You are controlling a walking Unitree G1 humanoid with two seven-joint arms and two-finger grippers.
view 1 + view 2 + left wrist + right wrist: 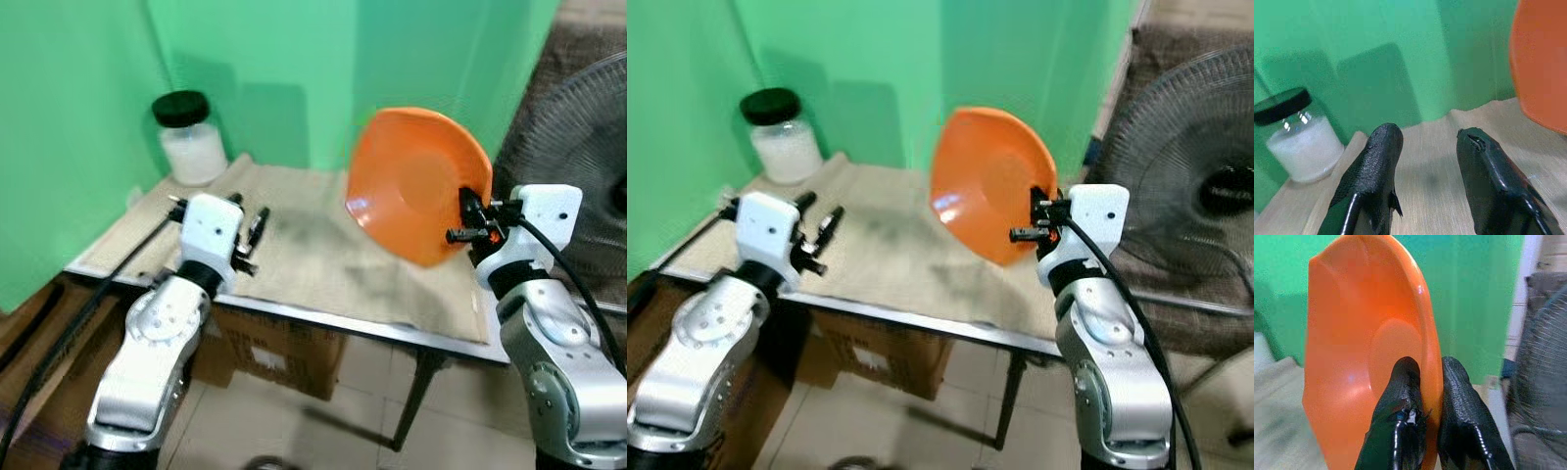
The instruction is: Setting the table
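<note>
Right tool [1422, 377]: its two black fingers are pinching the rim of the glossy orange plastic plate [416, 181], one finger lying inside the dish, the other behind the rim.
Plate position: it is hanging almost on edge in the air above the right half of the surface, at about 2 o'clock in the head view, its hollow face turned toward the robot's left.
Left tool [250, 235]: its fingers are standing apart and gripping nothing, hovering well above the near-left edge of the surface at about 9 o'clock.
Surface: a small metal-edged table covered by a beige woven cloth [313, 259], with a dark smudge showing near the middle.
Jar: a clear glass jar with a black lid and white contents [188, 139] is standing at the far-left corner, at about 11 o'clock, well apart from the plate.
Fan: a dark mesh floor fan [578, 166] is standing just beside the right arm at 3 o'clock.
Slip risk: the grip is taking only a small bite of a slick rim, so the plate could be pivoting or sliding out as the wrist rolls it flat.
Landing risk: lowered while tilted, the plate's lower edge would be striking first and rucking the cloth.
Collision risk: a wide swing to the right could be clipping the fan.
</note>
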